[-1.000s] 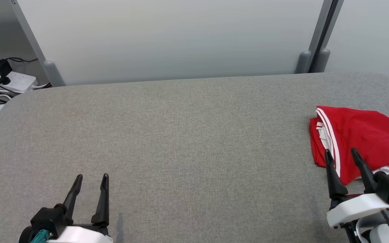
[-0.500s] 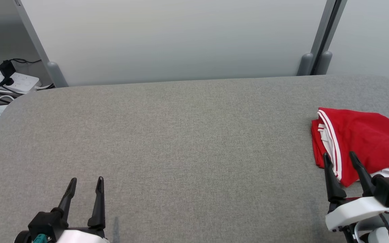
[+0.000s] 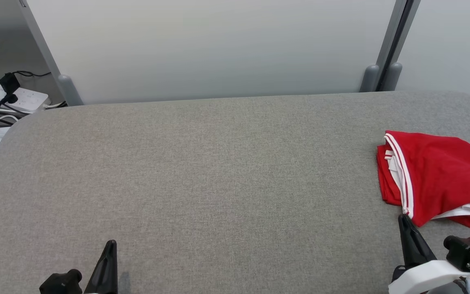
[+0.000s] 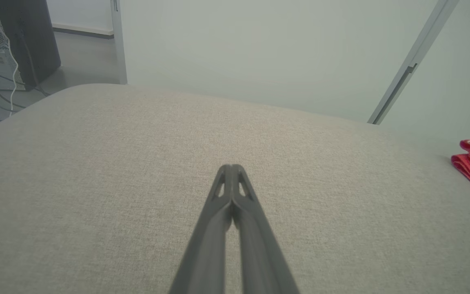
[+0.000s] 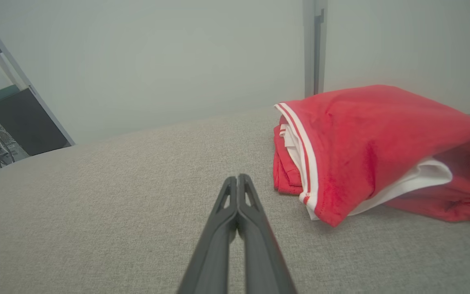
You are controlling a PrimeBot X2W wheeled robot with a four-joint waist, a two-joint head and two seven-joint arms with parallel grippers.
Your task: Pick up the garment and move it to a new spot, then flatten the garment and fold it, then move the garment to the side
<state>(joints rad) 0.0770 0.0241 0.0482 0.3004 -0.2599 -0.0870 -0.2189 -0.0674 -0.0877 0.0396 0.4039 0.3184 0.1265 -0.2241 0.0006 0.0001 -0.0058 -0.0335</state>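
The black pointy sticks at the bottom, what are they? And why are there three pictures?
They are a robot's two grippers, its hands. One picture is from a camera on its head, looking down at a grey fabric-covered table. The left gripper is lower left, the right gripper lower right. The other two pictures come from cameras on its wrists. Both grippers are shut and hold nothing. A red garment with white stripes lies on the table, near the right gripper.
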